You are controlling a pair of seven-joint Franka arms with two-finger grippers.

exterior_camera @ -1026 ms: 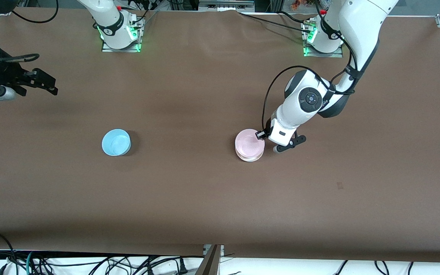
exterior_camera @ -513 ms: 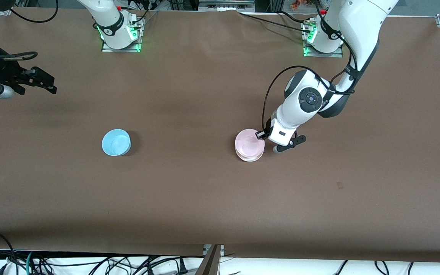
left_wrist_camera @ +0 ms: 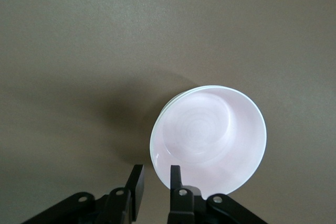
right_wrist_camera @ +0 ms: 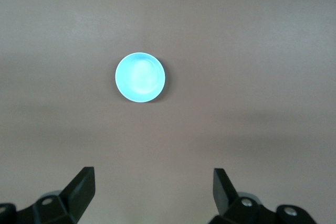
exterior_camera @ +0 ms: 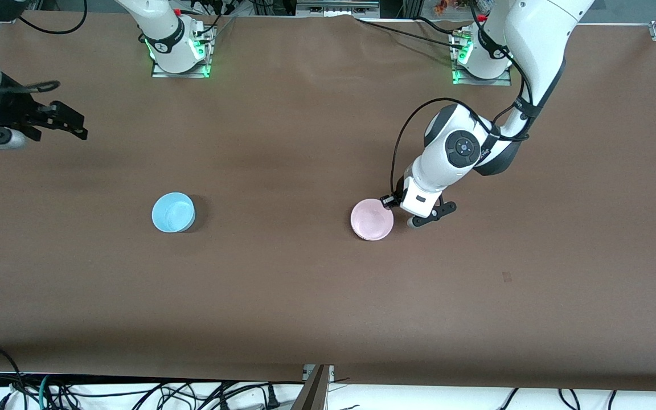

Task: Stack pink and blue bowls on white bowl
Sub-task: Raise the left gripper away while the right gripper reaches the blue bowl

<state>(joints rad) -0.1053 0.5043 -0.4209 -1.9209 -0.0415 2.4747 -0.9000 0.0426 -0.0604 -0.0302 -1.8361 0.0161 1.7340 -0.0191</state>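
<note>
The pink bowl (exterior_camera: 372, 220) sits right of centre in the front view, nested down into the white bowl (left_wrist_camera: 167, 109), of which I see only a thin pale rim peeking past the pink edge in the left wrist view. So I judge the first half done: pink is on white. The left tool (exterior_camera: 399, 212) hangs right at the pink bowl's rim on the side toward the left arm's base; in its wrist view the two fingers (left_wrist_camera: 175, 178) stand slightly parted astride the rim, with a gap showing, so I read it as released, not clenched on the bowl.

The blue bowl (exterior_camera: 173, 212) rests alone on the brown surface (exterior_camera: 282, 285), left of centre in the front view and well apart from the stack. That is what remains: blue onto pink. The right tool (exterior_camera: 57, 123) waits at the frame's upper left, spread wide and empty, with the blue bowl centred in its wrist view.
</note>
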